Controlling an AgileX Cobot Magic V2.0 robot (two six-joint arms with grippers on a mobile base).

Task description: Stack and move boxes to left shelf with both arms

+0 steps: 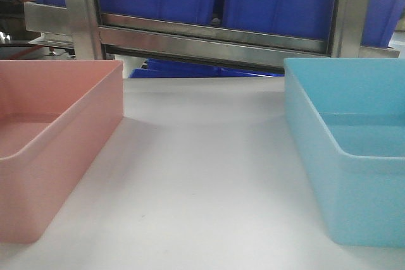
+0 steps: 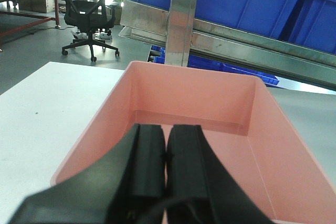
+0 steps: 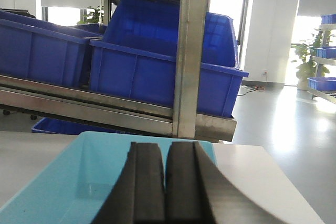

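Likely light, stiff, slick: salmon bin (image 1: 57, 131) at counter (image 1: 202, 188) left edge, sky-blue bin (image 1: 348, 150) at right edge; grab rim walls; left pincer (image 2: 166, 156), right pincer (image 3: 165, 182) pressed together.

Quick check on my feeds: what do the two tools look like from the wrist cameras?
The left tool has two matte black, blocky fingers with flat inner faces and sloped outer flanks widening toward the camera. The right tool matches, looking slightly greyer. No markings, sleeves or clear cables show.
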